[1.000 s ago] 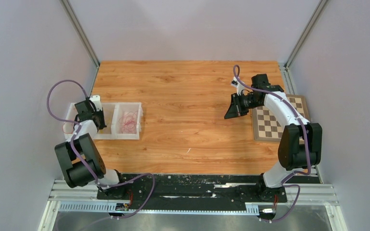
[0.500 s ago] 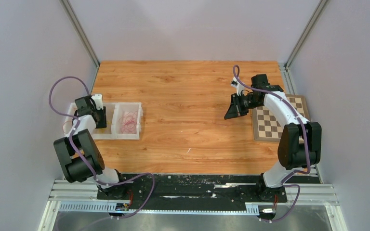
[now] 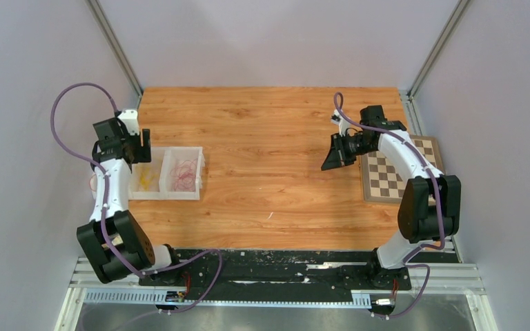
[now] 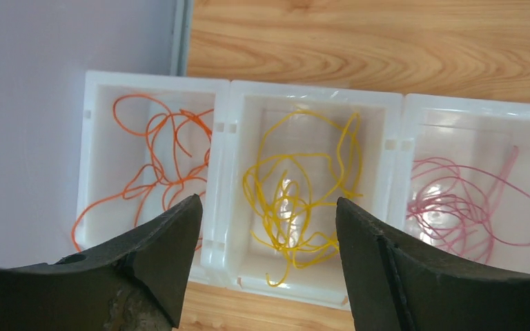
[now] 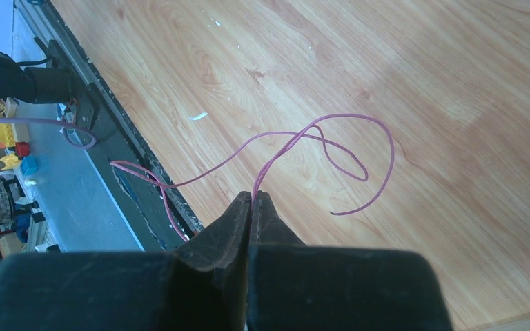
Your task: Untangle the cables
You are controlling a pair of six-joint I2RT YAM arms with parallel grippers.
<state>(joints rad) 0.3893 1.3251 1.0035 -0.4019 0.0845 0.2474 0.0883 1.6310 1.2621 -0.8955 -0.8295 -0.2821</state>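
Wooden table (image 3: 269, 193), with a checkerboard (image 3: 385, 181) at the right edge and three white bins (image 4: 310, 91) side by side at the left edge, touching. Left gripper (image 4: 268, 203) above the bins, fingers (image 4: 159, 255) spread wide, gripping nothing. Right gripper (image 5: 252, 198) raised over bare wood just left of the checkerboard, well apart from the bins, fingers pressed fully together on a magenta cable (image 5: 345, 116). From the pinched tips, that cable out ahead in a big open loop, free end curling back, plus a second run off toward the black rail (image 5: 110, 152) at the table's near edge. Yellow cable (image 4: 297, 207) coiled in the middle bin, directly below the gap between the left gripper's fingers, clear of both. Orange cable (image 4: 159, 148) in the outermost bin by the wall, beside one finger, one strand over the outer rim. Pink cable (image 4: 455, 207) in the inner bin, just beyond the other finger.
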